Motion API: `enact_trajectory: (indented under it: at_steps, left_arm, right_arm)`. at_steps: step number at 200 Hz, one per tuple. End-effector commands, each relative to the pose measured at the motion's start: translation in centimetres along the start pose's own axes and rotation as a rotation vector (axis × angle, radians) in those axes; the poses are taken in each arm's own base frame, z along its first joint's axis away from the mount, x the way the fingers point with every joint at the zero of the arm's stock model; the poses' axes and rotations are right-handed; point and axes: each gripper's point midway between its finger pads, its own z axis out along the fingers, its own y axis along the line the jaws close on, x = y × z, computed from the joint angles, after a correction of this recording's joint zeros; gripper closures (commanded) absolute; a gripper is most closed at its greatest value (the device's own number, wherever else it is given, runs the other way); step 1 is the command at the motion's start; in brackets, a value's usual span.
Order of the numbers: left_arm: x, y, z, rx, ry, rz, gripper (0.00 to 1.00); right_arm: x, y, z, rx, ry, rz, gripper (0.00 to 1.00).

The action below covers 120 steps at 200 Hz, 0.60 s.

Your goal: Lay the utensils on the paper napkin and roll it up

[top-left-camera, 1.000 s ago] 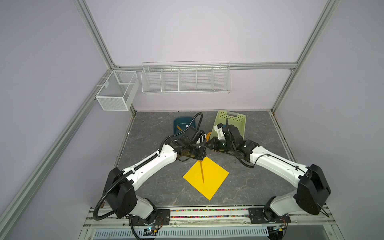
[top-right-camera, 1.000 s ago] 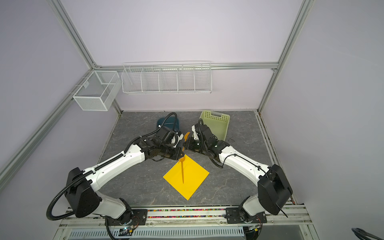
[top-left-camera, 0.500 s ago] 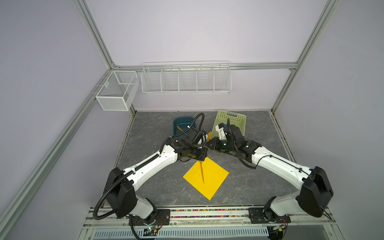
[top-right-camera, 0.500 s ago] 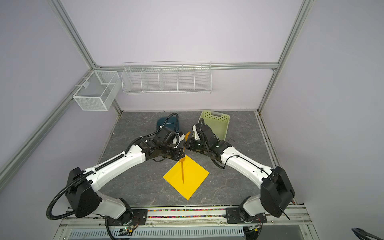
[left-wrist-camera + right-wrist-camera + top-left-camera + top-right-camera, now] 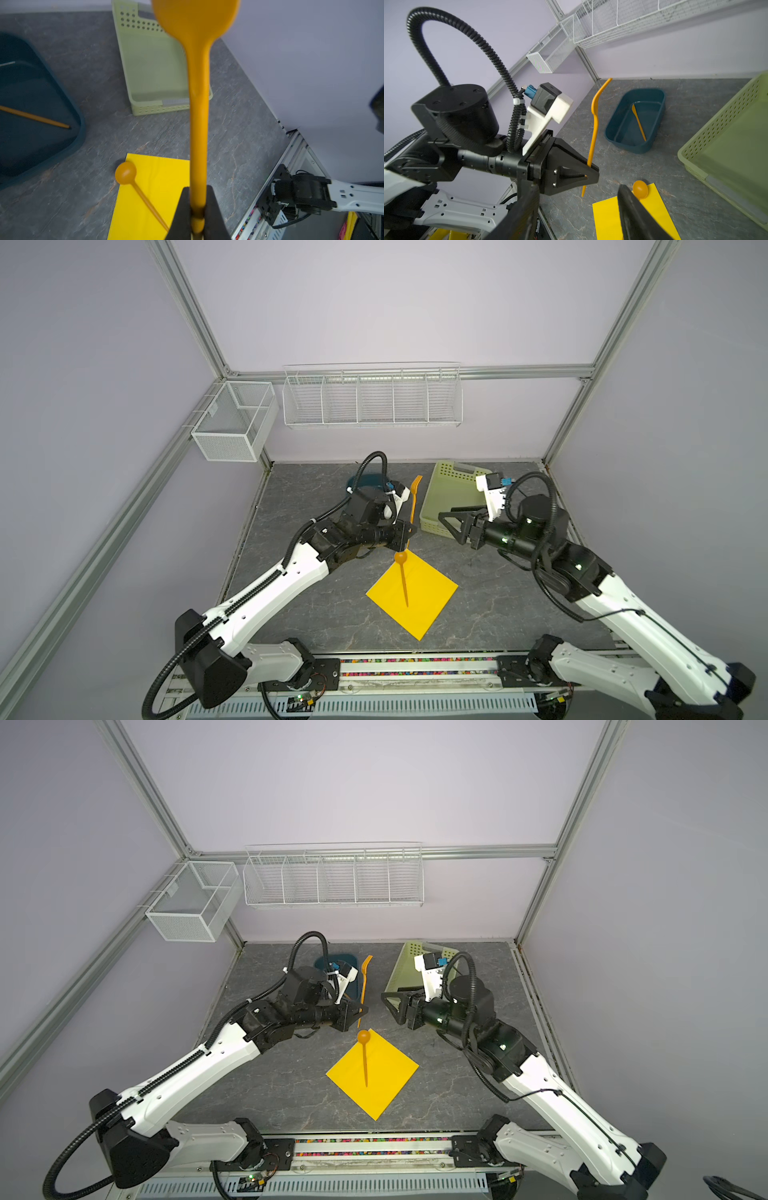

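My left gripper (image 5: 407,533) (image 5: 198,207) is shut on the lower handle of an orange fork (image 5: 414,499) (image 5: 594,133). The fork stands upright above the table, tines up, just behind the yellow paper napkin (image 5: 419,605) (image 5: 380,1085). An orange spoon (image 5: 403,578) (image 5: 365,1056) lies on the napkin, its bowl at the far corner. An orange knife (image 5: 638,122) (image 5: 35,117) lies in the dark blue tub (image 5: 612,133). My right gripper (image 5: 449,527) (image 5: 390,1009) is open and holds nothing. It hangs to the right of the fork, in front of the green basket (image 5: 453,497).
The pale green perforated basket (image 5: 153,68) stands at the back right, the dark blue tub (image 5: 332,961) at the back middle behind my left wrist. Two white wire baskets (image 5: 372,400) (image 5: 232,420) hang on the back wall and left frame.
My right gripper has opened, let go of the fork and drawn back to the right. The left gripper stays shut on the fork, which now stands free of the right jaws.
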Motion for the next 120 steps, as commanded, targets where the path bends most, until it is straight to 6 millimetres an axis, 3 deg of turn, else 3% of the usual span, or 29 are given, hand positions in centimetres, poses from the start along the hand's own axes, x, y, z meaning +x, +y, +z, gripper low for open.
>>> enact_trajectory:
  at_steps: [1,26,39,57,98,120]
  left_arm:
    - [-2.6,-3.8,-1.8,0.194,-0.167,0.128,1.00]
    - [-3.8,-7.2,-4.4,0.373,-0.296,0.219,1.00]
    - [-4.0,-8.7,-5.6,0.463,-0.348,0.266,1.00]
    - [-3.9,-10.7,-7.3,0.576,-0.394,0.329,1.00]
    - [-3.3,-13.2,-9.5,0.728,-0.420,0.417,1.00]
    - [-2.7,-13.6,-9.9,0.747,-0.415,0.458,1.00]
  right_arm:
    - [-0.1,1.0,-1.9,-0.038,-0.040,-0.182,0.31]
    - [-0.5,3.5,-3.7,-0.157,-0.100,-0.292,0.30]
    - [-0.7,5.1,-4.6,-0.234,-0.119,-0.340,0.24]
    - [-1.3,6.0,-5.1,-0.265,-0.132,-0.352,0.20]
    - [-2.2,6.0,-4.6,-0.249,-0.137,-0.330,0.13]
    - [-1.9,7.7,-4.7,-0.346,-0.117,-0.369,0.15]
